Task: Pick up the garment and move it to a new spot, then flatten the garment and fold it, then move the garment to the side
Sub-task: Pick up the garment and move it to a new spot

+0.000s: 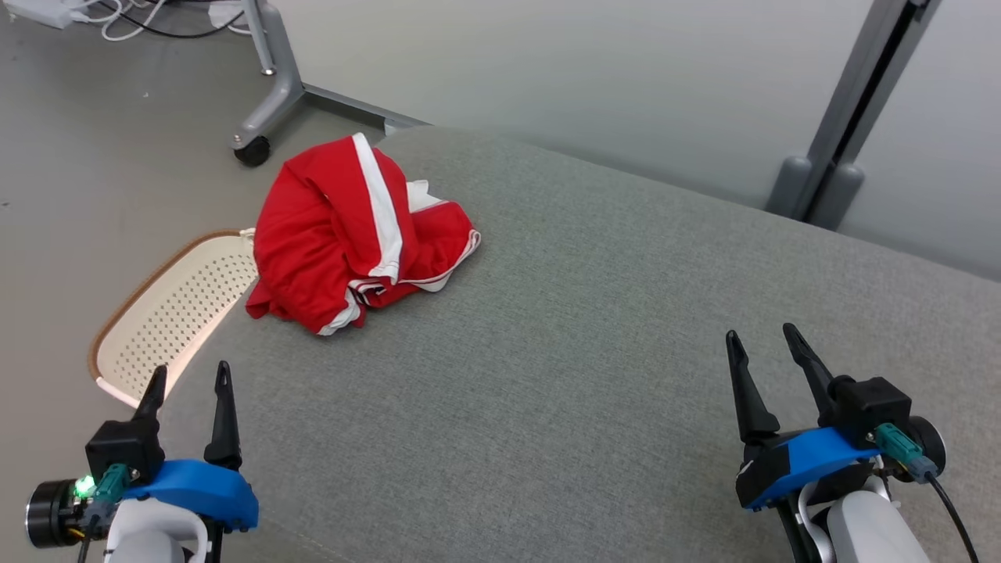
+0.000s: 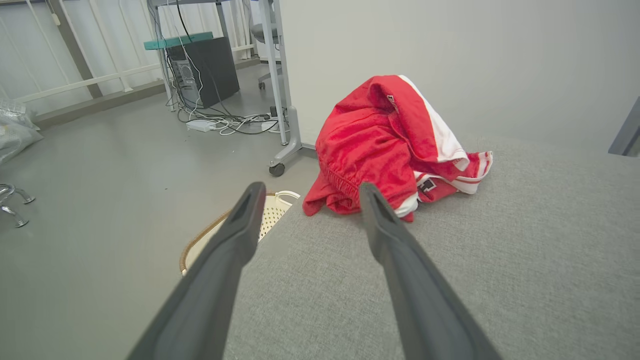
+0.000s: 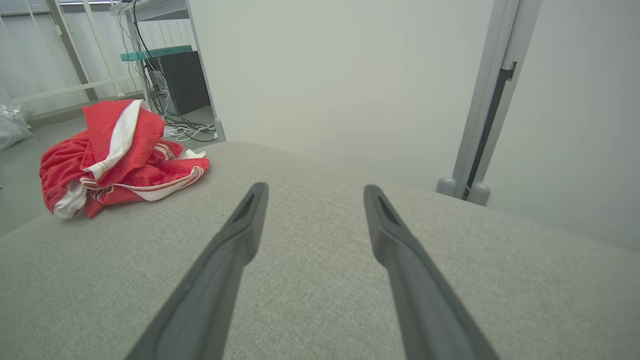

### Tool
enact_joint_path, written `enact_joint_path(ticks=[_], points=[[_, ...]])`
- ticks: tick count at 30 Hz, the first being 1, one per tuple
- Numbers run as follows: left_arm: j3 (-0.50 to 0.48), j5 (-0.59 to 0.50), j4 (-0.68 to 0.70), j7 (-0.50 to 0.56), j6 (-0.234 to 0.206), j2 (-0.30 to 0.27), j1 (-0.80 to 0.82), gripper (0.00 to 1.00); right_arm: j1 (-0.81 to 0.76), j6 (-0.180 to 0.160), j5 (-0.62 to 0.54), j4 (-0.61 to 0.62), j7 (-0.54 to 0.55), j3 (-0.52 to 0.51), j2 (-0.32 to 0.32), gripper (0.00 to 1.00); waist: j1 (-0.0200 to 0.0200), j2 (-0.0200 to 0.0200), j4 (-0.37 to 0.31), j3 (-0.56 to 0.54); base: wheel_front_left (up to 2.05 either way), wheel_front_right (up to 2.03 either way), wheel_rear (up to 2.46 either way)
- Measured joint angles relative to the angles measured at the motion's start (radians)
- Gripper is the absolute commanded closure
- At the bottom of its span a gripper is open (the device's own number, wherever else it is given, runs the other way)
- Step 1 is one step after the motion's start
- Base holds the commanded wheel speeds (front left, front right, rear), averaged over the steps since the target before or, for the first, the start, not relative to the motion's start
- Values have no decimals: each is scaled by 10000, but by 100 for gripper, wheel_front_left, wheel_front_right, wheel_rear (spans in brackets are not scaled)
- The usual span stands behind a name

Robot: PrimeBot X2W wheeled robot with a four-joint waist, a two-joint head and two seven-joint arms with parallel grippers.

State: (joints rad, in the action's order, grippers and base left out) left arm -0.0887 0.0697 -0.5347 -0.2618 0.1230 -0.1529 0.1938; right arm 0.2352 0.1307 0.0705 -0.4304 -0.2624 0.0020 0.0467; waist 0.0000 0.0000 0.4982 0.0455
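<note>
A red garment (image 1: 344,234) with white stripes lies crumpled in a heap near the far left edge of the grey fabric surface (image 1: 586,352). The left wrist view has the garment (image 2: 380,145) just beyond the fingertips, and the right wrist view has the garment (image 3: 115,155) far off to the left. My left gripper (image 1: 190,375) hovers open at the lower left, over the surface's left edge, with nothing between its fingers. Open and empty too, my right gripper (image 1: 762,335) sits at the lower right, well away from the garment.
A cream perforated basket (image 1: 168,313) with a brown rim stands on the floor beside the surface's left edge, next to the garment. A wheeled desk leg (image 1: 270,94) and cables (image 2: 220,122) lie beyond. A grey post (image 1: 844,117) rises at the far right.
</note>
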Motion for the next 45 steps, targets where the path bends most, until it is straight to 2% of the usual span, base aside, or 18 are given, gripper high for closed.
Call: enact_joint_path(ticks=[6, 11, 22, 33, 34, 35, 40, 45], points=[[19, 481, -274, 0, 54, -268, 828, 0, 377, 0, -408, 36, 0, 150, 6, 0, 1, 1, -526, 706, 0, 0, 0], [466, 1175, -600, 0, 67, -650, 1748, 0, 759, 0, -742, 58, 0, 238, 8, 0, 2, 1, -943, 1419, 0, 0, 0], [1476, 2612, -1624, -10, 71, -1870, 3593, 0, 1680, 0, -1281, 324, 0, 343, 10, 0, 3, 3, -1974, 3218, 0, 0, 0], [1214, 3367, -2769, -10, 69, -2435, 4685, 0, 1921, 0, -1448, 616, -4, 349, 0, 0, 1, 3, -2672, 4121, 0, 0, 0], [1177, 3371, -2811, -10, 69, -2420, 4758, 14, 1923, 0, -1427, 635, -4, 322, 0, 0, 1, 3, -2705, 4131, 0, 0, 0], [1174, 3369, -2836, -10, 69, -2403, 4792, 100, 1927, 0, -1427, 650, -4, 288, -2, 0, 1, 3, -2726, 4132, 0, 0, 0], [1246, 3369, -2752, -10, 69, -2385, 4790, 100, 1893, 0, -1342, 660, -4, 96, 8, 0, 1, 3, -2767, 3954, 0, 0, 0], [1373, 3327, -1954, -10, 69, -2497, 4737, 100, 1793, 0, -1016, 577, -2, 107, 10, 0, 0, 2, -2775, 3513, 0, 0, 0]])
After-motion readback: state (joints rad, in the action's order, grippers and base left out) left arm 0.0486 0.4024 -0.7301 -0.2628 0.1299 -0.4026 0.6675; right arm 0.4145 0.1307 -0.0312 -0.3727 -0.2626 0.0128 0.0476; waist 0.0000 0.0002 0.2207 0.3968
